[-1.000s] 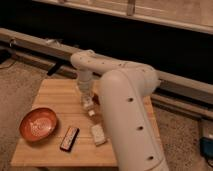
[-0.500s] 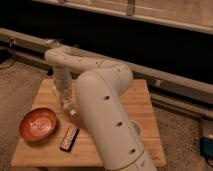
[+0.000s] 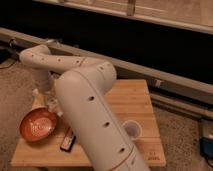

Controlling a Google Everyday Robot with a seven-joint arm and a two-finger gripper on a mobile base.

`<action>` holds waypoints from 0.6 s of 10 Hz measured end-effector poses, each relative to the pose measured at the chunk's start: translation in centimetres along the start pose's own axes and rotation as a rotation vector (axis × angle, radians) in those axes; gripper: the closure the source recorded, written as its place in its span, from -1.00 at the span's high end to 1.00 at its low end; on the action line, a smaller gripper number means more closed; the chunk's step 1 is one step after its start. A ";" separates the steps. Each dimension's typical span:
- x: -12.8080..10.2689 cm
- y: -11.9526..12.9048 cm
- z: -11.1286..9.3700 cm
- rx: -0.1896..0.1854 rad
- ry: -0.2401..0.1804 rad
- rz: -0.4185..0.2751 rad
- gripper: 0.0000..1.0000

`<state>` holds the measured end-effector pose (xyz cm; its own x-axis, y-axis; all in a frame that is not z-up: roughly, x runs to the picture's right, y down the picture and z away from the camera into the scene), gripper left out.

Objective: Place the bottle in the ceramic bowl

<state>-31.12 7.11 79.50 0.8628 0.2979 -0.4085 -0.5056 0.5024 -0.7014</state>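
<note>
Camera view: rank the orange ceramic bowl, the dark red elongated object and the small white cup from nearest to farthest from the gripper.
Gripper sits above the table's left side.
1. Orange ceramic bowl, just below-left.
2. Dark red elongated object, front, right of the bowl.
3. Small white cup, far right.

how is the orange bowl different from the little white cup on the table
The ceramic bowl is orange-terracotta, wide and shallow; the white cup is pale and much narrower. The bowl sits at the table's left end, just below the gripper; the cup stands right of the arm. Both are round, upright and open-topped.
</note>
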 end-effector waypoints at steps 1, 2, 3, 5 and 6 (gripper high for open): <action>-0.4 0.3 0.7 -0.002 0.008 -0.020 -1.00; -0.8 0.5 1.7 -0.009 0.015 -0.035 -1.00; -1.1 0.6 2.7 -0.019 0.023 -0.053 -0.97; -1.8 1.3 2.8 -0.017 0.028 -0.086 -0.68; -2.5 2.2 2.3 -0.011 0.034 -0.116 -0.47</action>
<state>-34.40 9.38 80.31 0.9150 0.2104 -0.3442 -0.4028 0.5229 -0.7512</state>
